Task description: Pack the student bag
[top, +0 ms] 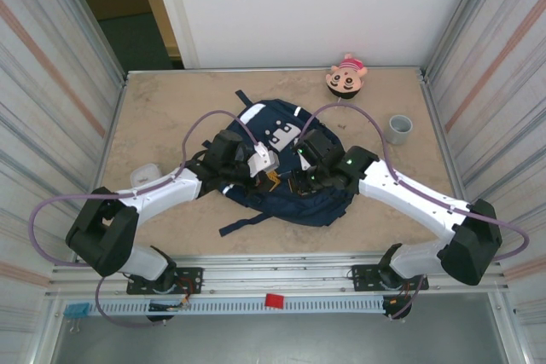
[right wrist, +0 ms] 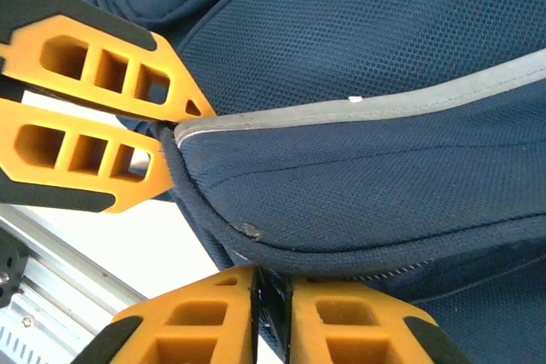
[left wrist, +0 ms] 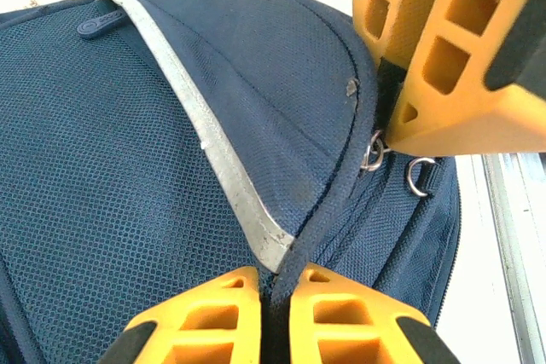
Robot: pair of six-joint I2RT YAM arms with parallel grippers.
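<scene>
The student bag (top: 294, 202), navy mesh fabric with a grey trim strip (left wrist: 223, 168), lies in the middle of the table with both grippers on its top. My left gripper (left wrist: 275, 283) is shut on the bag's dark piped edge, where the trim ends. From the right wrist view, that left gripper (right wrist: 171, 121) clamps the corner of the flap. My right gripper (right wrist: 273, 287) is easing open around a dark piece of the bag at the zip line under the flap's rim. Its fingertips (left wrist: 401, 121) rest by two metal zip rings (left wrist: 373, 156). The two grippers (top: 281, 168) sit close together.
A pink doll head (top: 346, 77) lies at the table's far edge. A grey cup (top: 398, 129) stands at the right, and a small white container (top: 143, 175) sits at the left. Corrugated walls close both sides. A rail (top: 274, 300) runs along the near edge.
</scene>
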